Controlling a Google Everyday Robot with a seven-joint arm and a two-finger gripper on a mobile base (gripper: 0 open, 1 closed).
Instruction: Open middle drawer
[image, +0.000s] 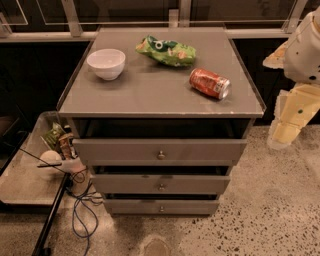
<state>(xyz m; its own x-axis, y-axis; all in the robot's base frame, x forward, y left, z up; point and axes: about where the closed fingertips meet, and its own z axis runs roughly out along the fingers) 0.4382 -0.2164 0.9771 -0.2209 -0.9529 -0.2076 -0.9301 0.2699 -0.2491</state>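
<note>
A grey three-drawer cabinet (160, 95) stands in the middle of the camera view. The middle drawer (130, 184) is the mid-sized grey front with a small round metal knob (161, 187). It lies between the widest front (115, 150) above and the narrowest front (130, 206) below. A thin dark gap shows above the middle front. My gripper (283, 135) hangs at the end of the white and cream arm (302, 55), to the right of the cabinet. It is higher than the top drawer, well apart from the knob, and touches nothing.
On the cabinet top are a white bowl (106, 62), a green chip bag (167, 50) and a red soda can (210, 83) on its side. A low tray with clutter (50, 150) and loose cables (80, 205) lie at the left. Speckled floor (260, 215) lies in front.
</note>
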